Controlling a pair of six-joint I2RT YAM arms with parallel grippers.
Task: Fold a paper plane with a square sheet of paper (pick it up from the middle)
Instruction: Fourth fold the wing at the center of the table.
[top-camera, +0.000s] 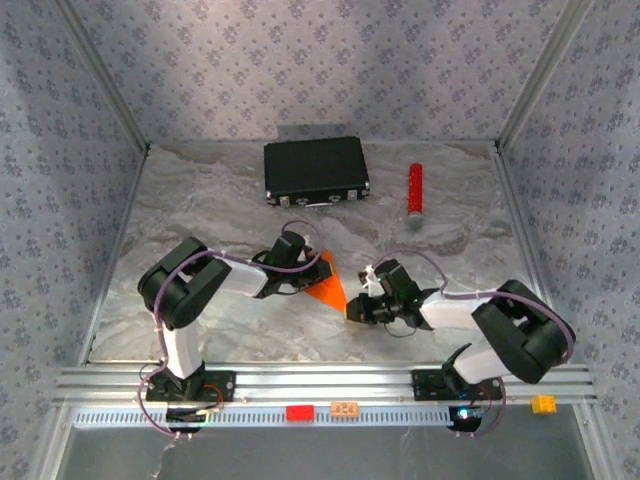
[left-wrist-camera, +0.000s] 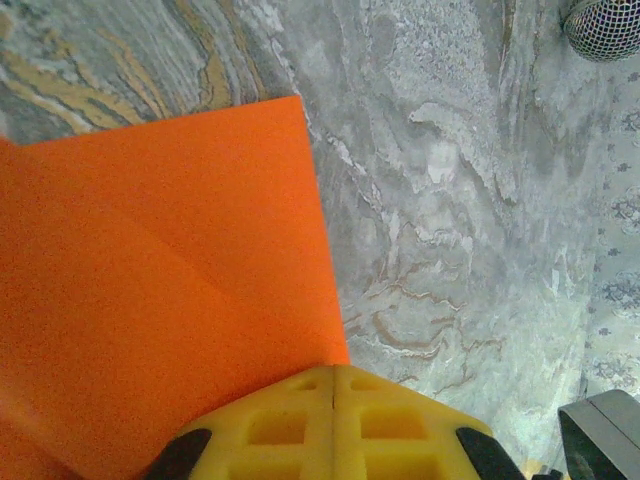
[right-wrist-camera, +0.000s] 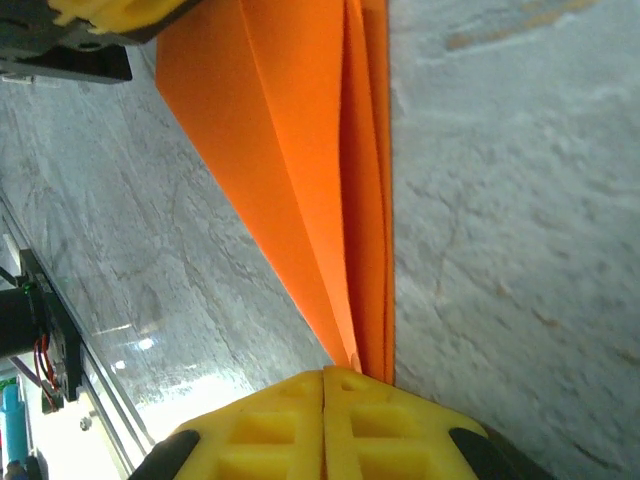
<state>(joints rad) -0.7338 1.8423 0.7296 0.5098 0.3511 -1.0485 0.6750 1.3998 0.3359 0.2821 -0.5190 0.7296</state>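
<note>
The square sheet of paper is bright orange and folded into a creased pointed shape lying on the marbled table between the two arms. My left gripper is at its wide end. In the left wrist view its yellow fingers are shut, with the flat paper running under their tips; I cannot tell if it is pinched. My right gripper is at the narrow end, shut on the point where the folded layers meet. The left gripper's fingers show at the paper's far end.
A black case lies at the back centre. A red cylinder lies to its right. An aluminium rail runs along the near edge, carrying small red, orange and yellow blocks. Patterned walls close in the left, right and back sides.
</note>
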